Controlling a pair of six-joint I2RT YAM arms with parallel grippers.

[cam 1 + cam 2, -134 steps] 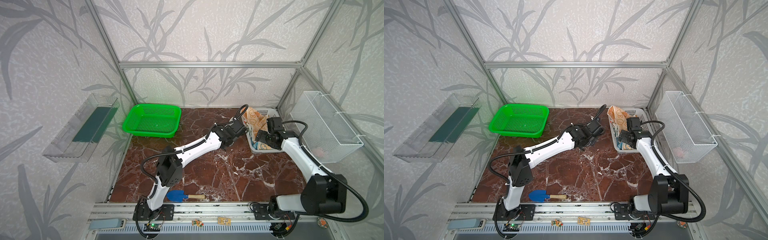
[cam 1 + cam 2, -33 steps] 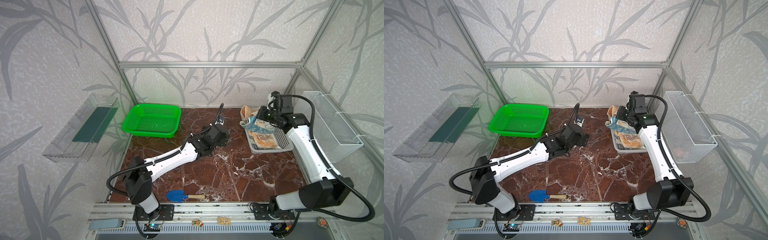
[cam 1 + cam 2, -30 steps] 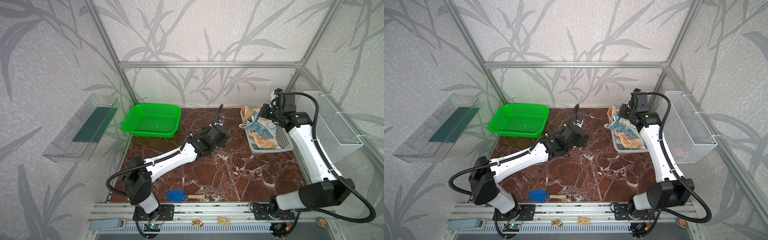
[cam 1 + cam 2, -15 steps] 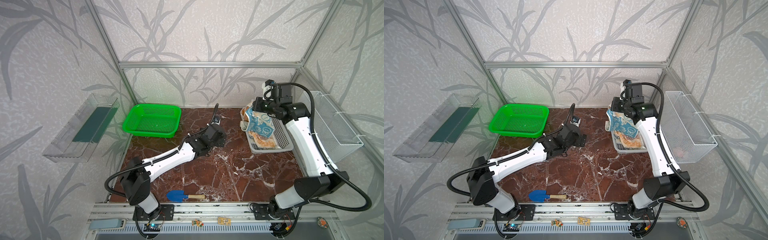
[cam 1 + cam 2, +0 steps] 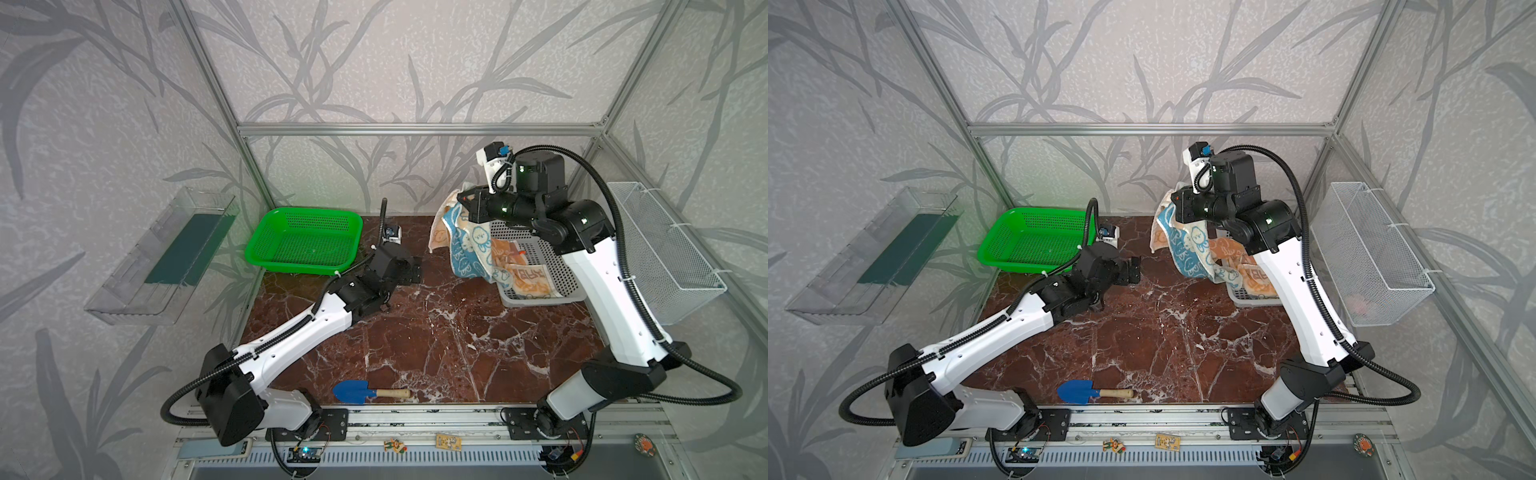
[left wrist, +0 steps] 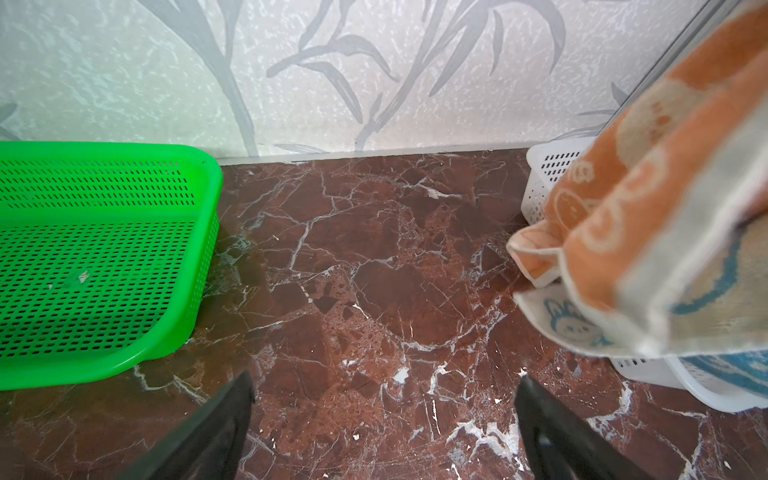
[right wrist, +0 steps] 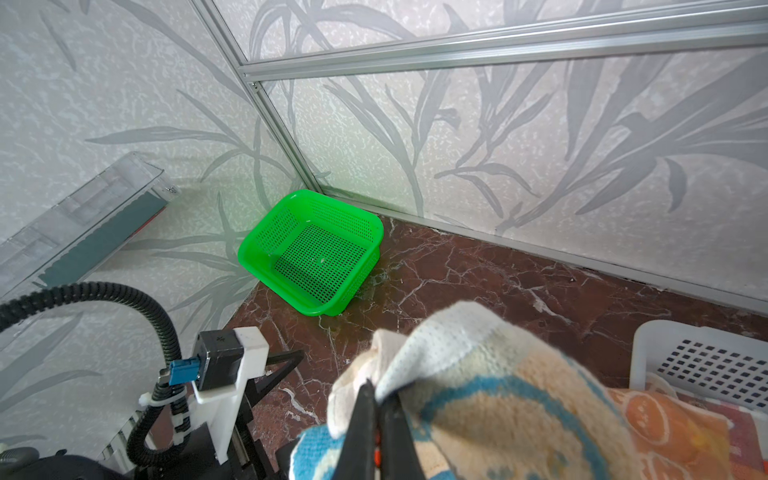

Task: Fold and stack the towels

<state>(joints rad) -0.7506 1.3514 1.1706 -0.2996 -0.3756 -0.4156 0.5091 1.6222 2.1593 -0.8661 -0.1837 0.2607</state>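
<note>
Brown marble tabletop [image 5: 415,332] lies open between green perforated plastic basket [image 5: 303,269] and white plastic crate [image 5: 536,300]. Right hand [image 7: 376,397], clamped tight, holds cream bunny-print terry towels [image 5: 465,249] aloft. Left hand [image 6: 384,376] is spread wide, touching nothing.

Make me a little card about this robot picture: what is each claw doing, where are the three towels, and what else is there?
right gripper: shut on the blue bunny towel, lifted up beside the white basket
orange bunny towel: hanging up with it
striped RABBIT towel: lying in the white basket
left gripper: open, empty, low over the marble table
green basket: no towels inside
blue toy shovel: near the table's front edge
</note>
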